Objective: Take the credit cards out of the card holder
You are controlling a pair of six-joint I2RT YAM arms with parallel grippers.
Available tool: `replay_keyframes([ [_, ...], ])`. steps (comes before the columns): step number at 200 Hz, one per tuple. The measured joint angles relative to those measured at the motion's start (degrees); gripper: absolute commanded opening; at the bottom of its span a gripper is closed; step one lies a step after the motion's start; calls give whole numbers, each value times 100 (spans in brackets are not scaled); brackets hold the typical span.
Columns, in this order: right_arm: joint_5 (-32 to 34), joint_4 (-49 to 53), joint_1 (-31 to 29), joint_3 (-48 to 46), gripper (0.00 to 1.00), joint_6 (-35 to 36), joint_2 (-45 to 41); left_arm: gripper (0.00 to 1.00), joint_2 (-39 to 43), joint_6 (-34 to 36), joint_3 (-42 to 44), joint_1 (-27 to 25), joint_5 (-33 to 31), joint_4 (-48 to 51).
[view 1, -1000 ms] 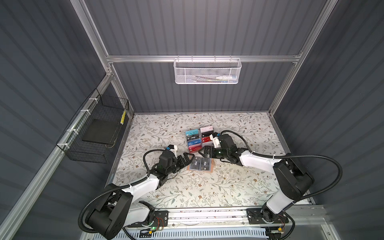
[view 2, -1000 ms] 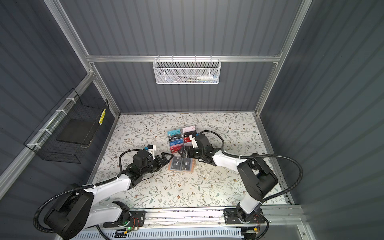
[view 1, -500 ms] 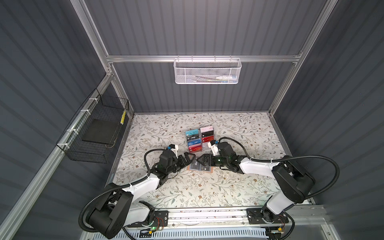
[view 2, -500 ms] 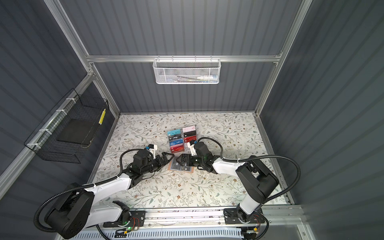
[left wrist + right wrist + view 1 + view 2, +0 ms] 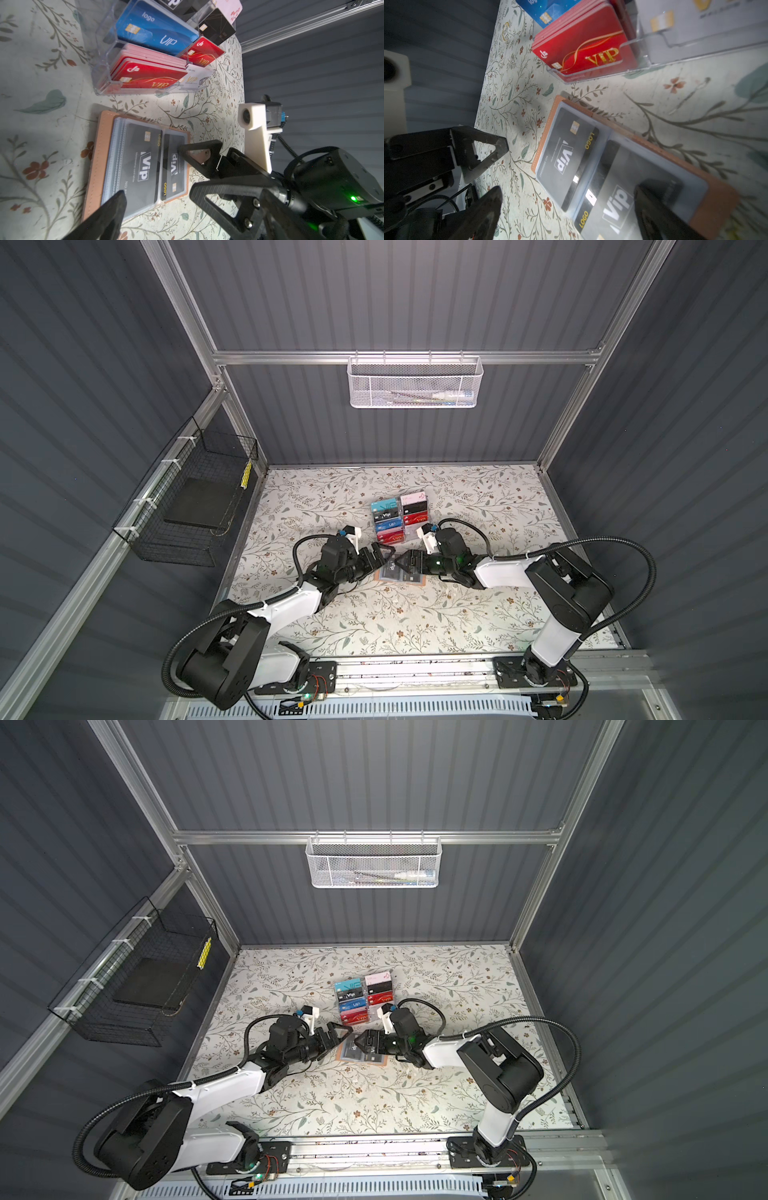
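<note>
Two black VIP cards (image 5: 143, 164) sit in the card holder (image 5: 93, 158) — thin, stiff, slick I'd guess, so pinch at the pocket mouth. The left gripper (image 5: 502, 168) and right gripper (image 5: 186, 169) gape wide, empty.

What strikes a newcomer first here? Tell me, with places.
An open tan leather-like card holder showing two black VIP cards under clear pockets lies at the middle of the floral-print table. The left hand and right hand, both open, flank it from opposite sides. Just behind stands a clear acrylic rack of colourful cards.
</note>
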State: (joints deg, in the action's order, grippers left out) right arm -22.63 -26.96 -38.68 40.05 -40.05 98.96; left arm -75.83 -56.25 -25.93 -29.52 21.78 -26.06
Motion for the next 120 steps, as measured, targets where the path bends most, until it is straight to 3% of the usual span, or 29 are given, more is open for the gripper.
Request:
replay_keyframes([
  [68, -101, -225, 116, -103, 99, -13, 24, 100, -1182, -442, -52, -17, 382, -1016],
  [120, -208, -787, 197, -413, 99, -76, 31, 100, -1309, -597, -164, -118, 398, -1314],
])
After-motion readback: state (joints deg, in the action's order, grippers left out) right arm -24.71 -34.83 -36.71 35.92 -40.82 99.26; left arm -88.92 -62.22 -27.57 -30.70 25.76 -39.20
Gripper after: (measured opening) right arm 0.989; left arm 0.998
